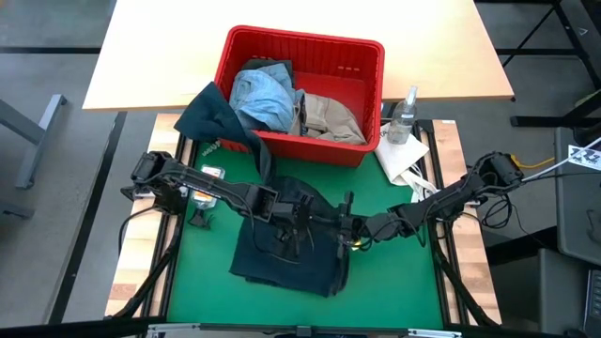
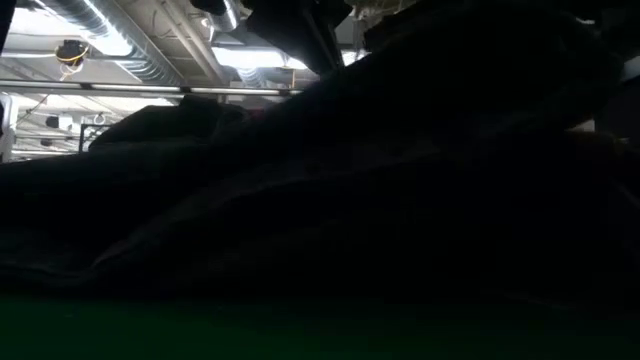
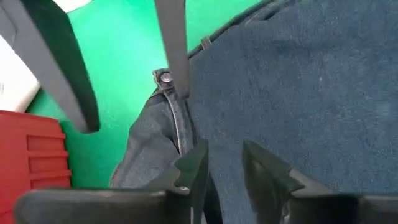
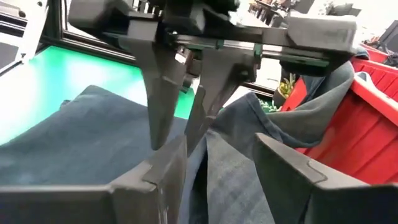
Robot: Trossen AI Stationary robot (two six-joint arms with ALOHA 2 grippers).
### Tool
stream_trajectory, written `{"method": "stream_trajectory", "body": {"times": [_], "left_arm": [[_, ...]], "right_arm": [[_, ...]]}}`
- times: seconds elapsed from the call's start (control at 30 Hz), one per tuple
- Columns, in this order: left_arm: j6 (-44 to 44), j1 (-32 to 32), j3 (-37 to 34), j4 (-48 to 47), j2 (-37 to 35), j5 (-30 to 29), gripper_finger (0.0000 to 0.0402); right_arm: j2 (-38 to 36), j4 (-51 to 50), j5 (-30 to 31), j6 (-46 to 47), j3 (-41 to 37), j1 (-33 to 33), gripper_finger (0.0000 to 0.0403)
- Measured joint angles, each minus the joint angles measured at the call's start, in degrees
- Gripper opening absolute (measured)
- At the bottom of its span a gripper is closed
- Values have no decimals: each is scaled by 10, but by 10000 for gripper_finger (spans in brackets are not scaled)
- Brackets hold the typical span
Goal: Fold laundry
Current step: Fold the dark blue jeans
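Observation:
Dark navy jeans (image 1: 282, 263) lie crumpled on the green mat (image 1: 394, 272); their waistband button (image 3: 165, 78) shows. My left gripper (image 1: 302, 223) points steeply down over the jeans, fingers (image 3: 193, 168) a little apart. My right gripper (image 1: 344, 235) reaches in nearly level from the right, open wide, its fingers (image 4: 168, 168) on either side of a raised fold of jeans (image 4: 230, 174). Light blue denim (image 1: 263, 94) and a beige piece (image 1: 329, 117) lie in the red basket (image 1: 300, 38). A dark navy piece (image 1: 211, 117) hangs over the basket's left rim. My left gripper stands just over the jeans beside the waistband seam (image 3: 180, 134), coming from above; whether its fingertips touch the cloth I cannot tell. My right gripper has one fingertip (image 3: 180, 90) against the waistband edge next to the button, coming level from the table's right; the other finger (image 3: 62, 68) stands over the mat.
A clear spray bottle (image 1: 406, 115) and a white cloth (image 1: 404, 158) lie right of the basket. Small tags (image 1: 211, 172) sit at the mat's left. The low view is blocked by the dark jeans (image 2: 400, 180).

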Motion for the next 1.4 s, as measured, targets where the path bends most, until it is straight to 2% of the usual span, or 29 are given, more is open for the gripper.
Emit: {"method": "stream_trajectory", "body": {"times": [0.13,0.33,0.47,0.67,0.8,0.97,1.07,1.4], "left_arm": [[-1,0,0,1,0,0,71],[-6,0,0,1,0,0,60],[-8,0,0,2,0,2,60],[-78,0,0,2,0,19,59],[-121,0,0,1,0,38,59],[-126,-1,0,1,0,38,59],[-126,-1,0,1,0,37,59],[-126,-1,1,2,0,37,59]], "right_arm": [[0,-15,-3,-2,0,0,186],[-22,-95,-55,-8,0,1,186],[-49,-212,-128,19,0,1,186],[-59,-388,-247,155,0,9,186],[-59,-478,-232,203,0,36,186],[-52,-533,-181,275,-1,76,186],[-33,-532,-136,314,-1,90,186],[49,-510,-133,345,0,88,186]]}}
